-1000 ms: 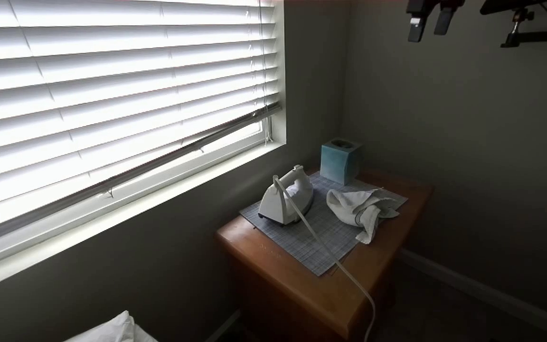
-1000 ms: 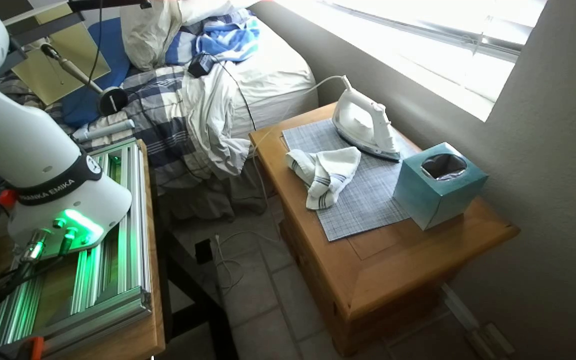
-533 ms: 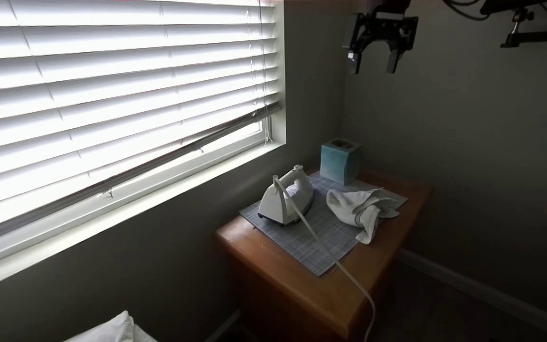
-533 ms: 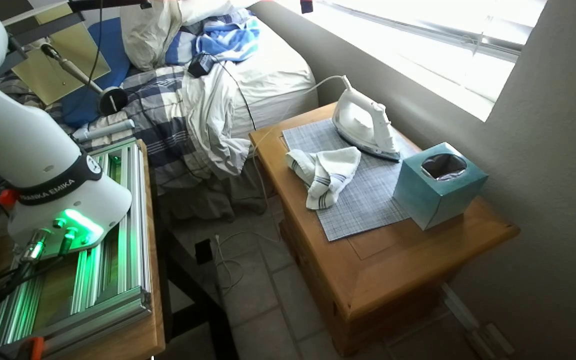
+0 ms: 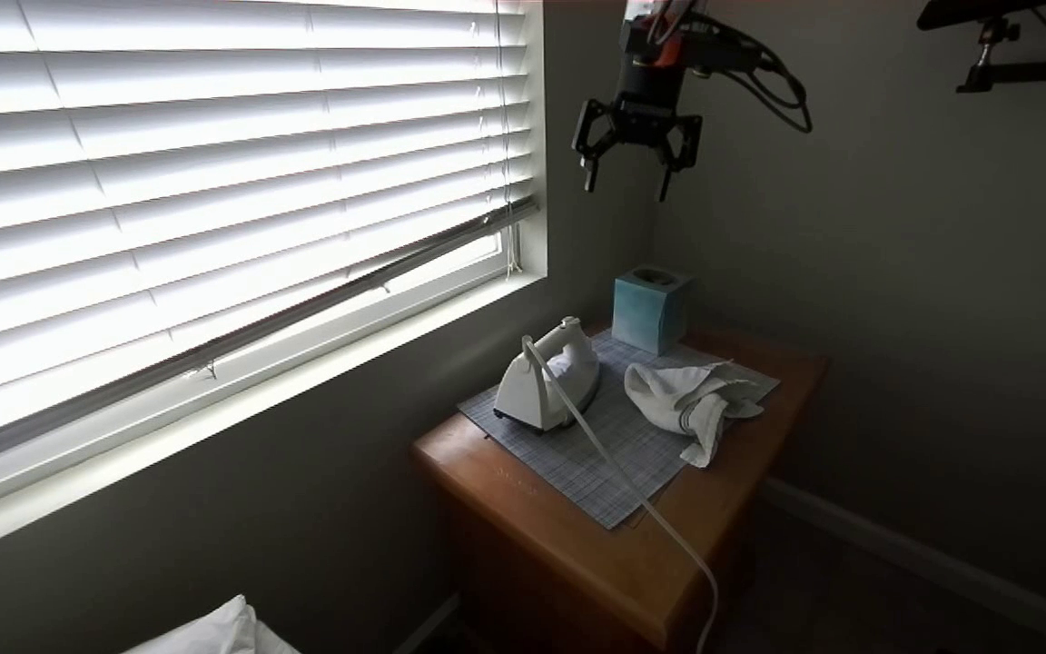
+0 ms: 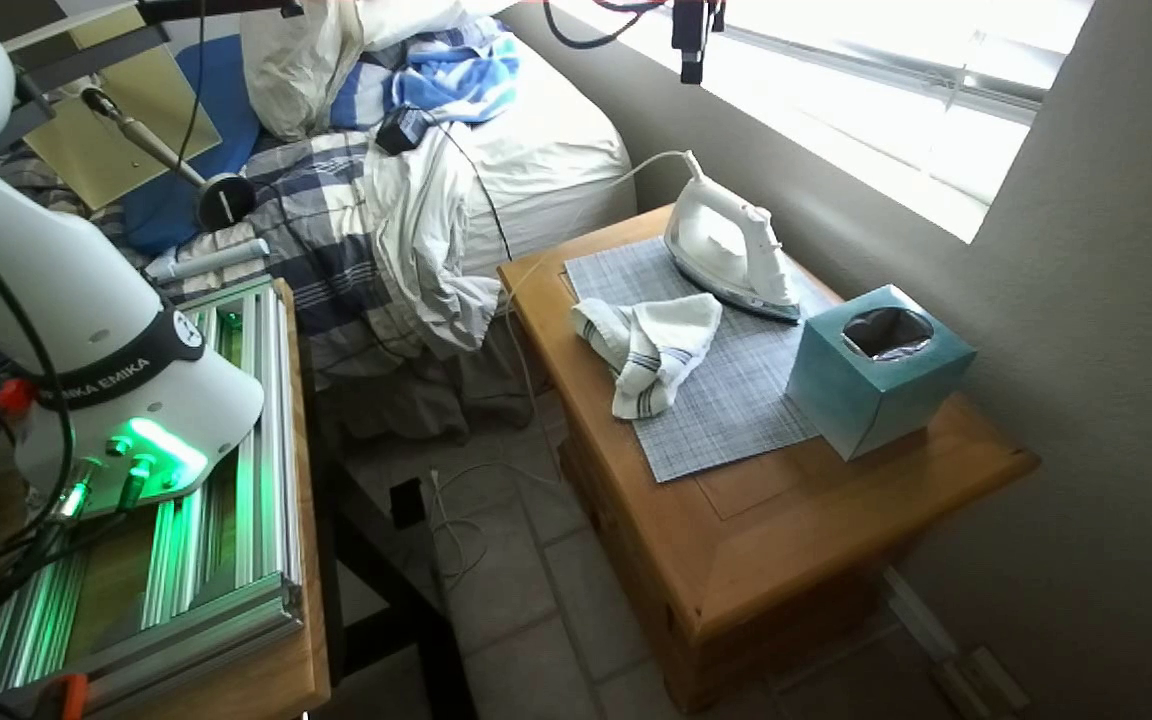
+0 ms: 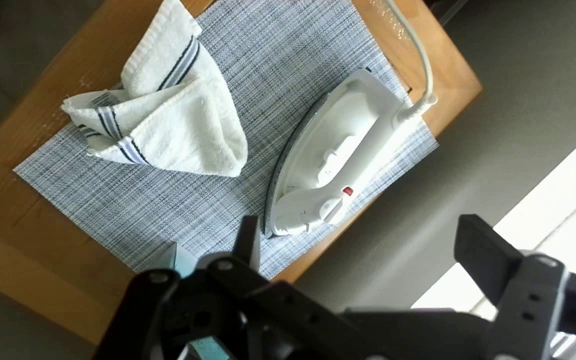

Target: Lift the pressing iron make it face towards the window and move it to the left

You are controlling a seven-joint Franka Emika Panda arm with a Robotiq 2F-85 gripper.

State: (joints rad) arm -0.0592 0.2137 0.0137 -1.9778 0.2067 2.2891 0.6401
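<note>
The pincer, spread and empty, has been brought nearer the iron, which is yet to be gripped.

Pressing iron, white, apparently flat on its soleplate on grey mat, tip toward seven o'clock in wrist view, mostly blind-covered window at its ten o'clock in an exterior view

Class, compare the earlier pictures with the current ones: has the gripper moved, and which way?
Yes. In an exterior view, the gripper has moved down and toward the picture's left, closer to the blinds, which have stayed put.
</note>
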